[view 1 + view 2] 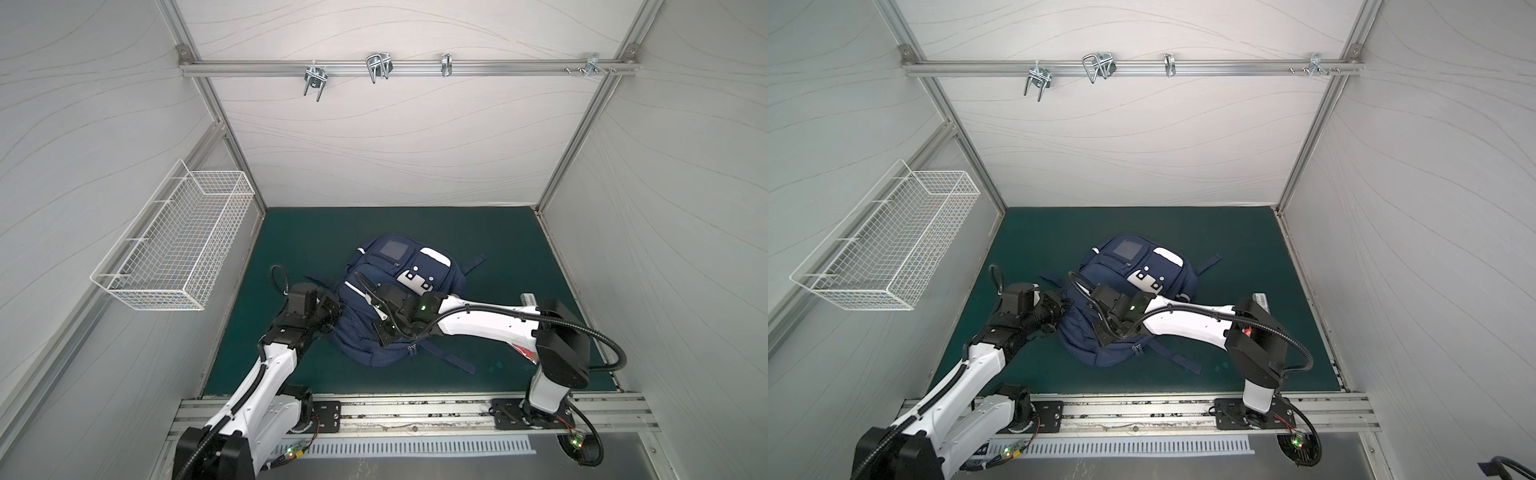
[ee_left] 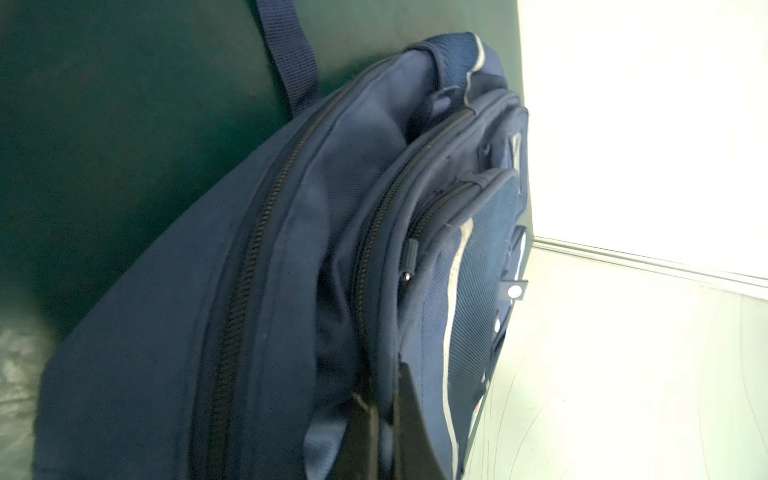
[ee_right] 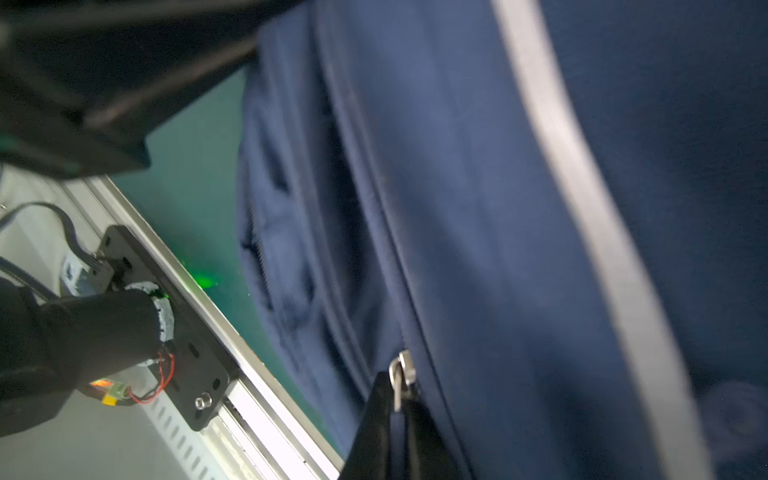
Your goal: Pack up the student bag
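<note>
The left tool [image 2: 380,395] is pinched shut on a fold of navy cloth beside one of the bag's zip lines. In the left wrist view the fabric bunches between its two dark fingers. The right tool [image 3: 397,395] is closed as well, with the small metal zip pull [image 3: 400,374] caught between its fingers on a seam of the front panel.

Both tools work at the end of the student bag [image 1: 376,270] that lies nearer the front rail [image 1: 415,409]. The bag lies flat with its front pockets up, about mid-bench [image 1: 291,232] and well beyond the rail. Its white dotted patch [image 1: 415,280] is on the half farther from the rail, and its straps trail onto the green surface.

The bag looks soft and limp, creasing and sagging wherever it is touched. A pinch probably gathers only the outer layer, and lifting by it would likely drag the bag rather than raise it. How full it is cannot be told. The woven cloth should grip well, and nothing outside looks fragile.

The pull is the awkward part: it is small, stiff and smooth, and apt to slip free if tugged off the line of the teeth. It seems the right hold for working the zip. The other tool would best anchor the cloth close beside the track, keeping the teeth taut. For shifting the whole bag, the webbing straps look the safest hold.
</note>
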